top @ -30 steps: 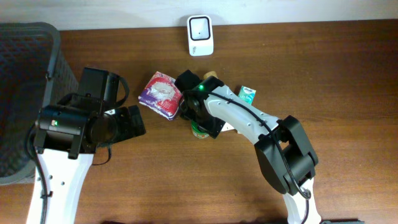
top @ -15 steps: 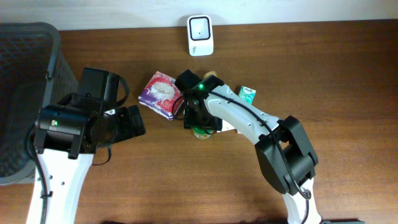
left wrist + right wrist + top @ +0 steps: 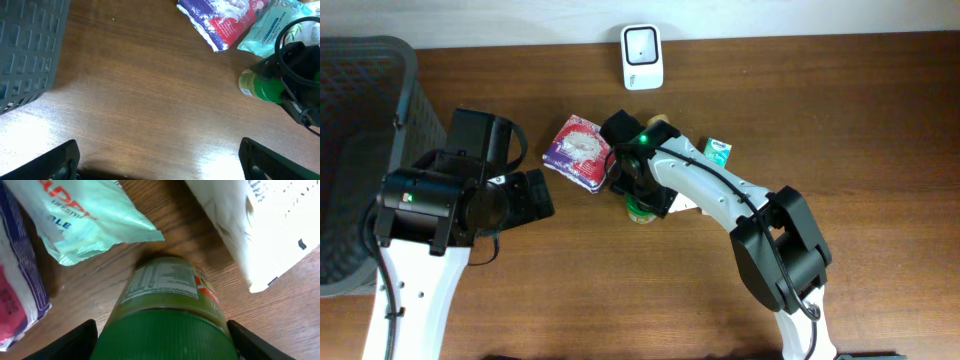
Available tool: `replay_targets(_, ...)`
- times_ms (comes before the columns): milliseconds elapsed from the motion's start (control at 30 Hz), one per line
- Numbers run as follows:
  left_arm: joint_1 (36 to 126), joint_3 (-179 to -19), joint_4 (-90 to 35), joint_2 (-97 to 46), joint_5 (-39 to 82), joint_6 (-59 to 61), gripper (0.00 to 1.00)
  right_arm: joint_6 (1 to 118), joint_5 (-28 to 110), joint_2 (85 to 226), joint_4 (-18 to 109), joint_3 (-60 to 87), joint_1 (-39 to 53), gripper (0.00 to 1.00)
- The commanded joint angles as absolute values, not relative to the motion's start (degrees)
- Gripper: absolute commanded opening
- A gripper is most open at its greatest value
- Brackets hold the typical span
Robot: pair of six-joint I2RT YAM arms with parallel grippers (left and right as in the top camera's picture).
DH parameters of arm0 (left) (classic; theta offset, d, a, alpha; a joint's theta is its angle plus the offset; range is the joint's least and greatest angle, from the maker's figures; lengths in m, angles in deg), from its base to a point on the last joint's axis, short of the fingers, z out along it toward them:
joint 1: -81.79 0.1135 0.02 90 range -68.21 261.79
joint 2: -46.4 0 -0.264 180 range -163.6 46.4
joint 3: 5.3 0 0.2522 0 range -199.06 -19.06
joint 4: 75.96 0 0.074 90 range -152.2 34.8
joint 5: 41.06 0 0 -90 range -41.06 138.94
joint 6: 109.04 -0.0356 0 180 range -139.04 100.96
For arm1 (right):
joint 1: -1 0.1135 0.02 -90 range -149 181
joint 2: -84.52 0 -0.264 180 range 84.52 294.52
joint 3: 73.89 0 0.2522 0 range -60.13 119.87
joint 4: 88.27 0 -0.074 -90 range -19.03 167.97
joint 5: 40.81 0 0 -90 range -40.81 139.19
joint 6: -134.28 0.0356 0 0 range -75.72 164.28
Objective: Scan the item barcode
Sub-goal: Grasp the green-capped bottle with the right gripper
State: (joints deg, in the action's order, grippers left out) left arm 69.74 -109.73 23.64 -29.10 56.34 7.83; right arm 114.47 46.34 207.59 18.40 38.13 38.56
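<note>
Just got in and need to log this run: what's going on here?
The right arm has its jaws either side of a green-capped bottle on the table; a firm grip is not clear. The left arm waits with jaws open, holding nothing. The white scanner sits apart at the far edge.

No full word legible. Teal packet [image 3: 85, 220]: partial letters, incl. "LE". Green bottle [image 3: 165, 305]: fine-print label panel, too small. White pack [image 3: 265, 225]: print blurred.

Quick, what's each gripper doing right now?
Left gripper: open, empty.
Right gripper: closing on the bottle.
</note>
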Motion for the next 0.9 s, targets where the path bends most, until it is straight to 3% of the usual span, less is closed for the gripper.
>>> replay_targets(0,69.56,-109.84,23.53,-28.91,56.93,8.38,0.99,117.42,47.96,207.67,17.87,39.31,38.82,0.68)
replay_targets(67,69.56,-109.84,23.53,-28.91,56.93,8.36,0.99,116.26,48.33,207.67,16.78,39.31,38.82,0.68)
replay_targets(133,69.56,-109.84,23.53,-28.91,56.9,8.36,0.99,111.76,48.33,207.67,16.6,39.33,38.8,0.56)
replay_targets(167,69.56,-109.84,23.53,-28.91,56.93,8.38,0.99,110.45,48.31,207.67,16.63,39.33,38.8,0.55)
replay_targets(267,69.56,-109.84,23.53,-28.91,56.9,8.36,0.99,98.65,47.48,207.67,16.65,42.26,38.82,0.56)
replay_targets(400,69.56,-109.84,23.53,-28.91,56.9,8.38,0.99,72.44,45.12,207.7,15.69,45.19,38.93,0.56)
replay_targets(533,69.56,-109.84,23.53,-28.91,56.93,8.38,0.99,65.78,48.37,207.7,14.48,42.79,38.91,0.56)
replay_targets(633,69.56,-109.84,23.53,-28.91,56.93,8.36,0.99,65.75,48.53,207.7,15.31,40.43,38.91,0.61)
replay_targets(667,69.56,-109.84,23.53,-28.91,56.9,8.38,0.99,65.99,48.35,207.7,15.34,40.43,38.91,0.71)
replay_targets(700,69.56,-109.84,23.53,-28.91,56.9,8.38,0.99,66.19,48.31,207.7,15.34,40.43,38.87,0.88)
replay_targets(767,69.56,-109.84,23.53,-28.91,56.9,8.38,0.99,66.19,48.22,207.67,14.61,40.73,38.87,0.99)
replay_targets(867,69.56,-109.84,23.53,-28.91,56.93,8.36,0.99,66.19,45.9,207.67,10.42,44.16,38.87,0.99)
